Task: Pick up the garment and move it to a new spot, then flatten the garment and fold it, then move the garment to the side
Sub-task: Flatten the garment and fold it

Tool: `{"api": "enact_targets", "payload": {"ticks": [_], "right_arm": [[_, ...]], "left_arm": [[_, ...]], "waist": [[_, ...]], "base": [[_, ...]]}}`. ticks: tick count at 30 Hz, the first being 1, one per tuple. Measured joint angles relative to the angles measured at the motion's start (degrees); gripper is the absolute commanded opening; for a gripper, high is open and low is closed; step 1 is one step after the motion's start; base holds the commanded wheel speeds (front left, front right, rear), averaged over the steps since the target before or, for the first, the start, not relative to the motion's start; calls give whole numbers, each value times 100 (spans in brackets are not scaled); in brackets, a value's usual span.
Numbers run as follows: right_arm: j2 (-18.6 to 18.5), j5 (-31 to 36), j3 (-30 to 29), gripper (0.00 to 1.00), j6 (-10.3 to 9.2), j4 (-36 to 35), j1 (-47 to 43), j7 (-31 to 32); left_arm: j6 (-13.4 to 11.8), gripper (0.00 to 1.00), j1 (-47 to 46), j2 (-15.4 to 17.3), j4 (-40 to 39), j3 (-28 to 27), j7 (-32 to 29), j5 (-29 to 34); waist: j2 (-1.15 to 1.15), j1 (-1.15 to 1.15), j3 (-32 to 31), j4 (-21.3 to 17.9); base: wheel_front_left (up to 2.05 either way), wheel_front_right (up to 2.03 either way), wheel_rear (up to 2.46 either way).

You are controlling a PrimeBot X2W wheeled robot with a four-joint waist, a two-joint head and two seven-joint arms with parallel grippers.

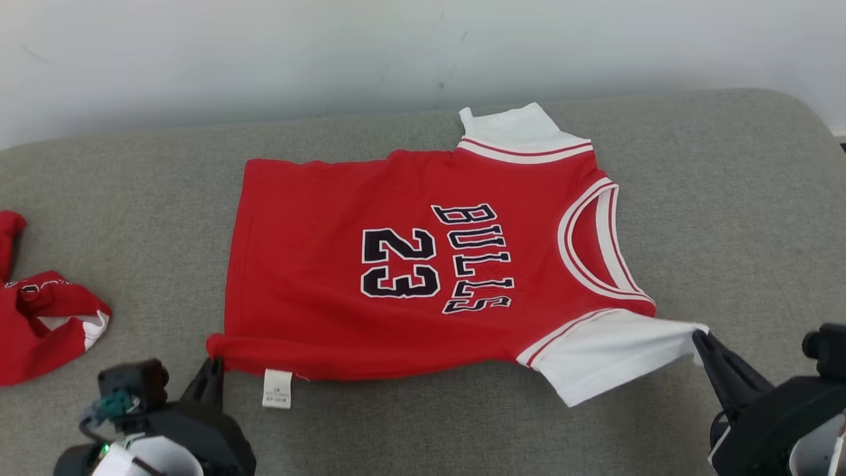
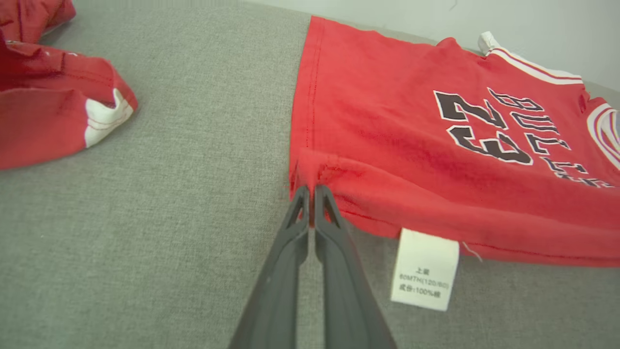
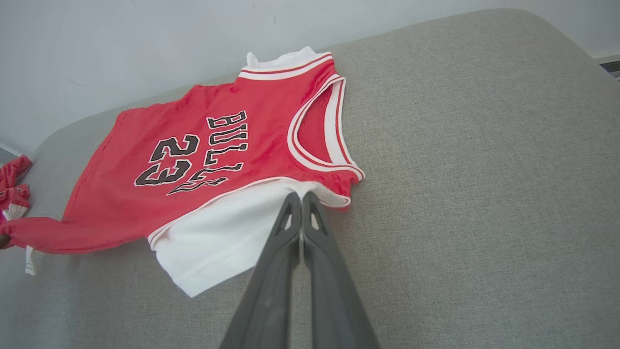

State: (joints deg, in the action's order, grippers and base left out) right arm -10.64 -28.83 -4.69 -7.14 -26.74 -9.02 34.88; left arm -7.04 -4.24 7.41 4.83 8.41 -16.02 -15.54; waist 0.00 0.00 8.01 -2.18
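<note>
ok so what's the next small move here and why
Probably lift both tools slightly and carry the near edge toward the far edge: the left tool pinches the jersey at its hem corner, the right tool at its white sleeve, and it lies mostly flat.

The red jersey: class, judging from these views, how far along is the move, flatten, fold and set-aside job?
Done: the jersey lies spread almost flat on the grey cushion. In hand: the left hand is shut on its hem corner, the right hand on its white sleeve. Left: no fold shows yet, and the move aside follows.
</note>
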Motion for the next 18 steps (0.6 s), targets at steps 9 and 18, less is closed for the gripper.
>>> {"api": "enact_targets", "payload": {"ticks": [9, 18], "right_arm": [[-183, -63, 238, 0, 33, 286, 668, 327], [-272, -102, 290, 0, 58, 411, 471, 602]], "left_arm": [[-1, 0, -902, 2, 109, 131, -320, 258], [-1, 0, -981, -15, 134, 57, -401, 289]], "waist": [[0, 0, 191, 29], [0, 1, 211, 41]], "base": [[0, 0, 0], [0, 0, 0]]}}
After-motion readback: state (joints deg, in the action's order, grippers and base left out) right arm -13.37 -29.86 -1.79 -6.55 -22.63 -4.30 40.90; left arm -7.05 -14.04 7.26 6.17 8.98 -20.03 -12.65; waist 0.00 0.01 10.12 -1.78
